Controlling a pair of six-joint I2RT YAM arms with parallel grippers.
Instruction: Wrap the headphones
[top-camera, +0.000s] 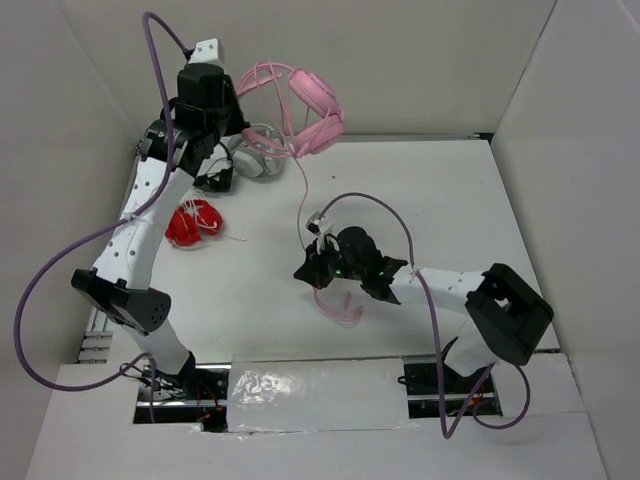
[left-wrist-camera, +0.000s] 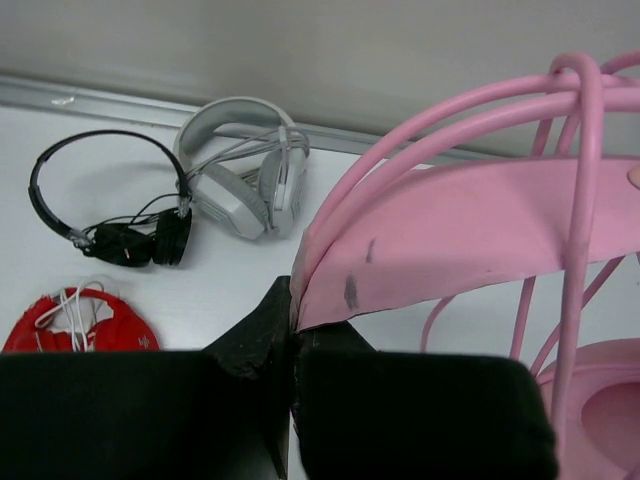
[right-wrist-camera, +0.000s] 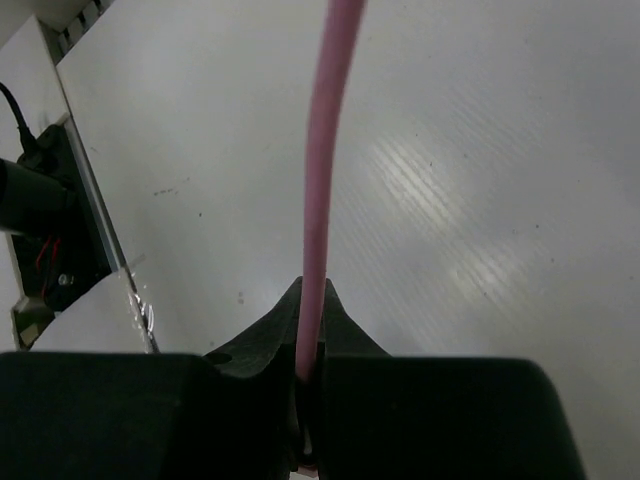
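Holding the headphones (top-camera: 318, 112) aloft, left gripper (left-wrist-camera: 292, 338) has jaws clamped on the headband (left-wrist-camera: 470, 230). Right gripper (right-wrist-camera: 310, 345) jaws pinched tight on the pink cable (right-wrist-camera: 325, 150), above the desk (top-camera: 450, 200).

Top cam: bright, even overhead light, I get only faint shadows on table (top-camera: 440, 200); glare on tape (top-camera: 300, 392) at 6 o'clock. R wrist: sheen on table at 2-3 o'clock, cable (right-wrist-camera: 322, 180) soft. L wrist: headphones (left-wrist-camera: 470, 230) near lens, slightly blurred.
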